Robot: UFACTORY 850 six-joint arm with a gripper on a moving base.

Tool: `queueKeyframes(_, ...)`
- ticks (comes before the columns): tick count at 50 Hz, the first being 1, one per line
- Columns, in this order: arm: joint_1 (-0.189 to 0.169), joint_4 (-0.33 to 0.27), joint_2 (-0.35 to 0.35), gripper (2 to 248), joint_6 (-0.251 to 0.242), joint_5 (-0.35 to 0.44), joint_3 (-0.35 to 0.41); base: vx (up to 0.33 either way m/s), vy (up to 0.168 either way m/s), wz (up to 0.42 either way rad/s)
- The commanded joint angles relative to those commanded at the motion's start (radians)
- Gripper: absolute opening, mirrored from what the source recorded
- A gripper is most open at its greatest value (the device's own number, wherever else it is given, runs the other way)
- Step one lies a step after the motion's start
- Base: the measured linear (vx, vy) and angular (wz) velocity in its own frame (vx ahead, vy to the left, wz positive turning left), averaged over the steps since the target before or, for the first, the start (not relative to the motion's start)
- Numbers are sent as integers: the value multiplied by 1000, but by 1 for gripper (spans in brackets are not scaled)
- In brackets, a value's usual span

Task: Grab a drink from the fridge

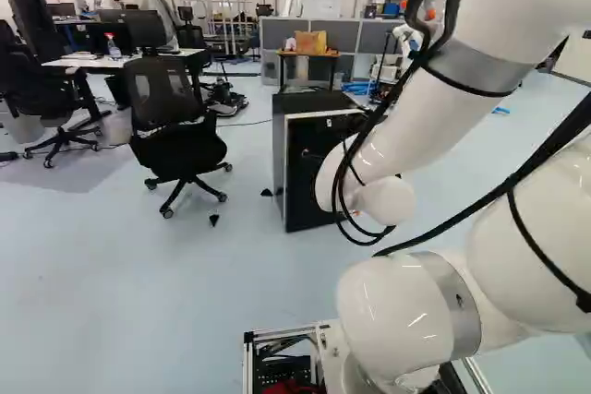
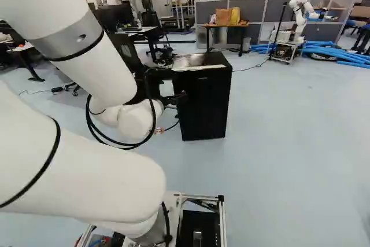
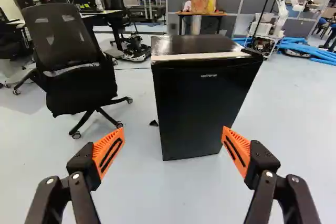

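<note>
At the left of the left base view, a white surface [image 1: 92, 63] holds dark screens [image 1: 146, 29] and a small spray bottle [image 1: 113, 47]. Next comes a black chair [image 1: 175, 142]. It has a thin mesh back, a soft seat and legs like a star on little wheels.

Then there is the fridge [image 3: 205, 100]. It stands on the smooth, pale floor [image 1: 92, 274], ahead of the end effector [image 2: 178, 98] and apart from it. The end effector is wide open, and its orange pads [image 3: 108, 151] have ridges. The fridge is a black box with flat sides, a shiny top and a pale strip along the top's front edge. It stands up straight and is taller than it is wide, so its long way goes up and down. Its front looks back at the end effector.

Behind the fridge, a small wood surface [image 2: 208, 25] holds a brown box [image 2: 222, 17] and a yellow bag [image 2: 235, 15]. Farther right in the right base view is another robot [image 2: 299, 13], white, near long blue tubes [image 2: 347, 56].
</note>
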Motion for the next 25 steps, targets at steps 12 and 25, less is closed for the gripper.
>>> queueKeyframes(12, 0, 0, 0, 247, 0, 0, 0, 73, 26, 121)
queueKeyframes(25, 0, 0, 0, 247, 0, 0, 0, 72, 25, 110)
